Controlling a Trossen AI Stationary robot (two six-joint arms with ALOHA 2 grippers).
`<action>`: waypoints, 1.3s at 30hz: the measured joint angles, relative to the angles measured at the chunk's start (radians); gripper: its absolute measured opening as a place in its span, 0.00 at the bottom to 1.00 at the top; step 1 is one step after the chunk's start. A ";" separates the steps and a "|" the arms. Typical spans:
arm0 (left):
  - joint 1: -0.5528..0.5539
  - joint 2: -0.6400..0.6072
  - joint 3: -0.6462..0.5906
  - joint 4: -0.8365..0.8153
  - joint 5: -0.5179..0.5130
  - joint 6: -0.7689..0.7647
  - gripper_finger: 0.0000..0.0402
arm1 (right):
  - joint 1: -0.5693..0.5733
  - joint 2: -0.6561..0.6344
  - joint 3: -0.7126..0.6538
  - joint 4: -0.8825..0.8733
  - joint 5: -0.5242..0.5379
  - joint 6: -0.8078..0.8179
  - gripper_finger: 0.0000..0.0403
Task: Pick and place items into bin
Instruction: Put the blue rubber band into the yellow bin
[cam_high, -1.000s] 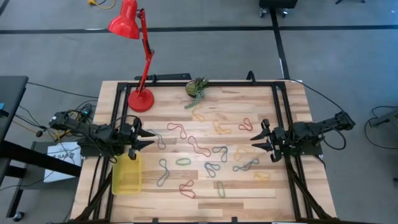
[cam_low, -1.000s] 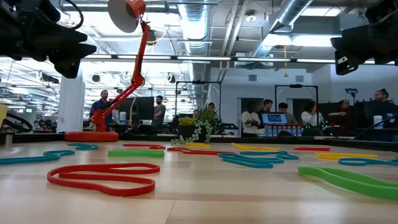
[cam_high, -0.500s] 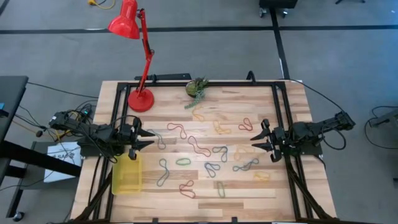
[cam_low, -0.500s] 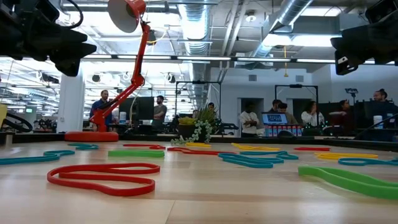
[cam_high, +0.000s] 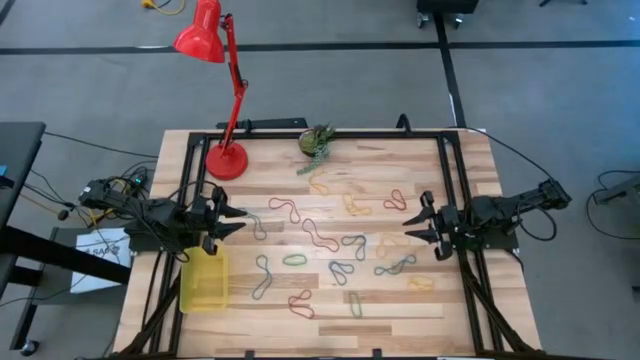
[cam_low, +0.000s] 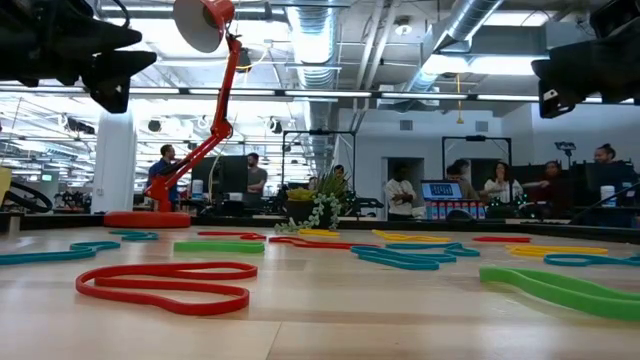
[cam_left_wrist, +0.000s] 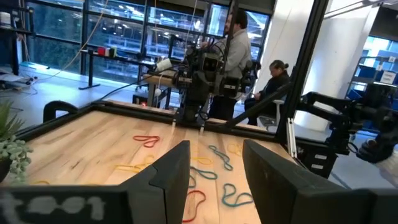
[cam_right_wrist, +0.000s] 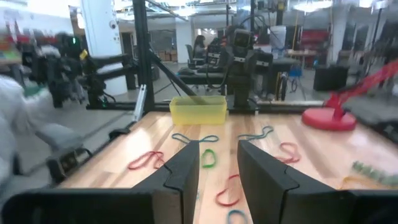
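L gripper (cam_high: 240, 222) spread, empty, frame left high over table, just beyond bin's far end | R gripper (cam_high: 408, 222) spread, empty, right | bands (cam_high: 322, 240) loose mid-table; I've nothing picked yet

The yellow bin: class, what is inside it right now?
From above, the translucent yellow bin looks empty; no rubber bands show inside. The left gripper hangs just beyond its far end, covering none of it.

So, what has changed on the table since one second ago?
Only the left gripper moved: it rose a little in the low view. It took hold of nothing; both grippers are open and empty. The right gripper, the rubber bands and the yellow bin stayed put.
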 joint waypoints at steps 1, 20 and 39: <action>0.000 0.000 0.000 0.000 0.000 -0.013 0.35 | -0.001 0.000 0.000 0.011 0.000 -0.022 0.25; 0.003 0.119 0.186 -0.057 -0.219 -0.059 0.35 | -0.045 0.159 0.389 -0.208 0.296 -0.008 0.25; 0.117 0.803 0.524 -0.411 -0.287 -0.123 0.35 | -0.292 0.804 0.553 -0.377 0.286 0.165 0.25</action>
